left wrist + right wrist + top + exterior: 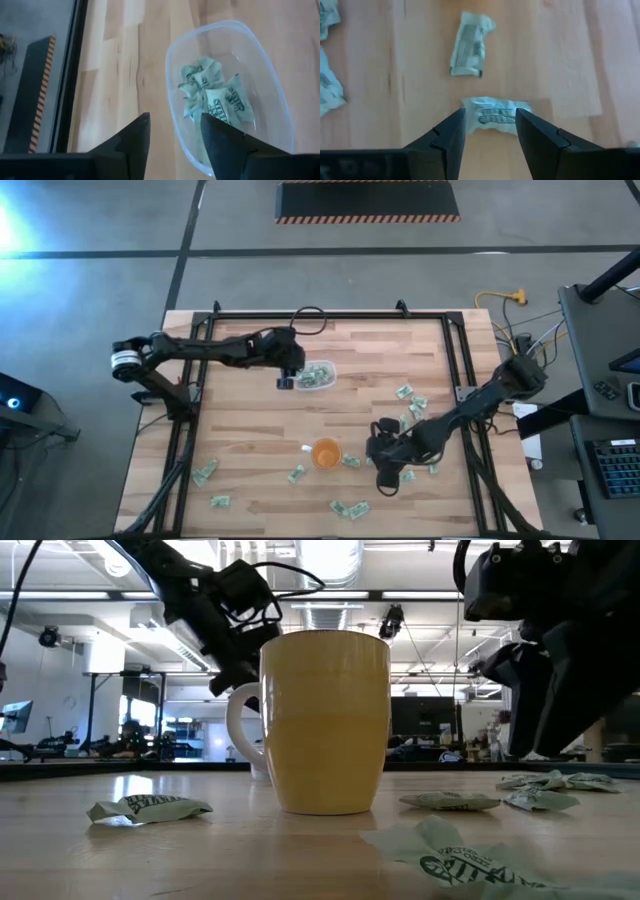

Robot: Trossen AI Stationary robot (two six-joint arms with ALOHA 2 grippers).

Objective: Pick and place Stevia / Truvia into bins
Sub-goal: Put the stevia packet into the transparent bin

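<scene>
From above, the left gripper (287,381) hangs at the near edge of the one clear tub (325,367), which holds a small heap of sachets (314,376), while roughly a dozen more lie scattered over the table (250,470) around the orange cup (326,452), though blur makes that count uncertain. The left wrist view shows its fingers (134,142) spread with nothing between them, beside the tub's rim, with perhaps three or four crumpled sachets inside. The right wrist view shows the right gripper (490,131) spread over one sachet (495,116) lying flat on the wood, a second sachet (470,45) just beyond it.
</scene>
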